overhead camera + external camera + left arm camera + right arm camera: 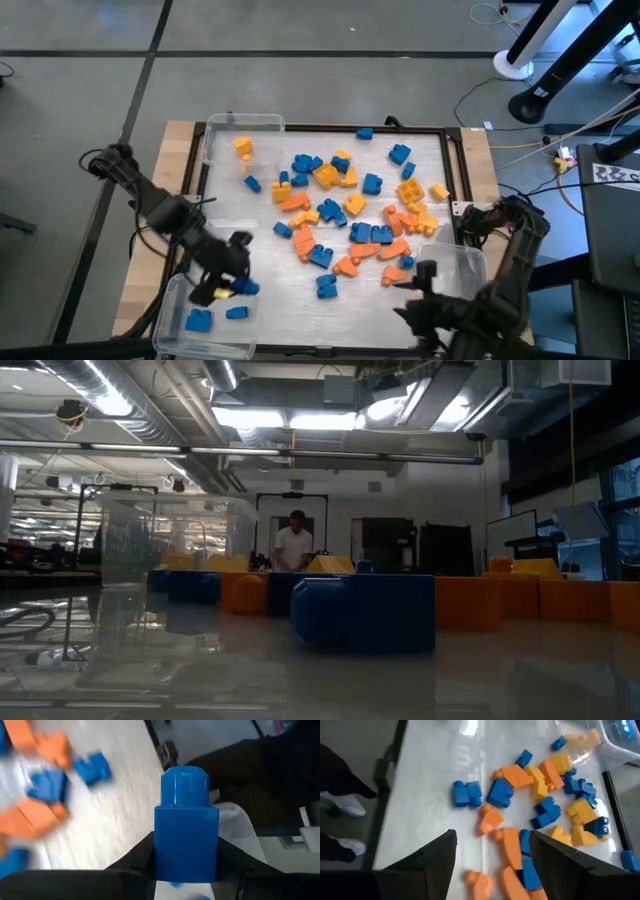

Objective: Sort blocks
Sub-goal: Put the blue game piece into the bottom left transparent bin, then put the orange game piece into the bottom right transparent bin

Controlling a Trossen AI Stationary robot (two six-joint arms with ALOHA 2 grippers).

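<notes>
Left pincer (185,882) of mine clamps a blue block (186,827) over the near-left bin (170,305); right pincer (492,850) gapes empty, near-right.

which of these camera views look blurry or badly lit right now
Left wrist view: the held blue block is sharp, the loose blocks behind it smeared. Right wrist view: slightly soft. Low view: dim, backlit by ceiling lights, which reflect off the table. High view: evenly lit, clear.
</notes>
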